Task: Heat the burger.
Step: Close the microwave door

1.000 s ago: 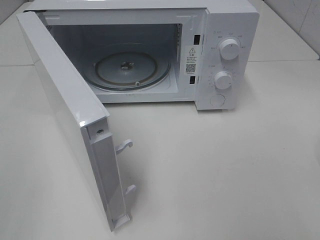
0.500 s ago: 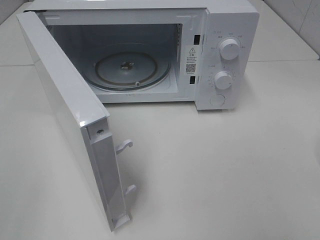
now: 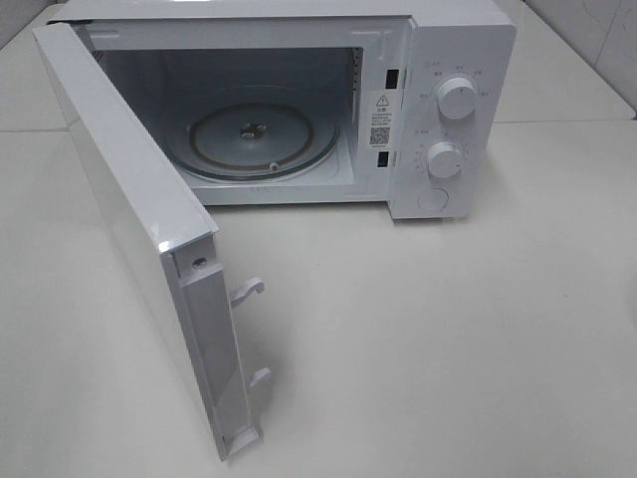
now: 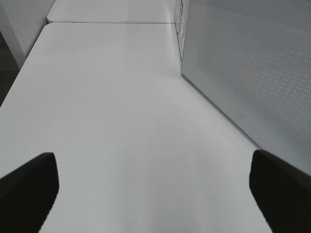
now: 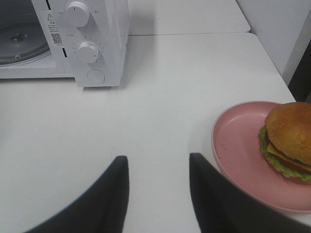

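From the high exterior view, we are seeing the microwave (image 3: 299, 110) standing on the table (image 3: 448, 339) with its door (image 3: 139, 229) swung wide and the glass turntable (image 3: 254, 139) lying bare inside. We are judging the opening step done; loading the burger, shutting the door and setting the dials are all left. Neither arm nor the burger is showing in this view.

At the left wrist, we are looking along the table past the outer face of the open door. The left gripper (image 4: 155, 189) is standing with its fingers far apart, holding nothing.

At the right wrist, we are finding the burger (image 5: 287, 141) sitting on the pink plate (image 5: 238, 150), which is resting on the table well apart from the microwave front. The right gripper (image 5: 158, 194) is holding its two fingers partly apart, with only bare table between them. The burger is lying off to one side of the fingers, outside their gap; the plate's rim is appearing just beside the nearer finger, though whether they are touching we cannot tell from this angle. We are judging that the gripper has yet to line up on the plate or burger.
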`<action>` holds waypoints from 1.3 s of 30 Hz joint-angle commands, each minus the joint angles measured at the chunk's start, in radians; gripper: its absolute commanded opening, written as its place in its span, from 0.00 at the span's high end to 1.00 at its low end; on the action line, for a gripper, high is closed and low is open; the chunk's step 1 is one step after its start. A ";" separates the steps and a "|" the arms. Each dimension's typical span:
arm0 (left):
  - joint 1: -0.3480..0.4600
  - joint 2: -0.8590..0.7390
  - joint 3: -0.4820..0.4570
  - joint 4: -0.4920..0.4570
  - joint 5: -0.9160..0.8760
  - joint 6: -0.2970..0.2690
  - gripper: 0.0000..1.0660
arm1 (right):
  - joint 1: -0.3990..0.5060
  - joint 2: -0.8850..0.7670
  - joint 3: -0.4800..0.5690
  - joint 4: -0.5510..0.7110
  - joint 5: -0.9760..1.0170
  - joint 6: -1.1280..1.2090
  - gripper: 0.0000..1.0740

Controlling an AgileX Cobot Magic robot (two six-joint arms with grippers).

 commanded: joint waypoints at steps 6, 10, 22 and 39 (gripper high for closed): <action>0.002 -0.003 -0.001 0.000 -0.003 -0.008 0.05 | -0.005 -0.026 0.006 0.006 -0.007 0.000 0.60; 0.002 0.037 -0.044 -0.004 -0.103 -0.015 0.05 | -0.005 -0.026 0.006 0.006 -0.007 0.000 0.60; 0.002 0.428 0.116 0.022 -0.911 -0.015 0.10 | -0.005 -0.026 0.006 0.006 -0.007 0.000 0.60; 0.002 0.939 0.225 0.022 -1.575 -0.015 1.00 | -0.005 -0.026 0.006 0.006 -0.007 0.000 0.61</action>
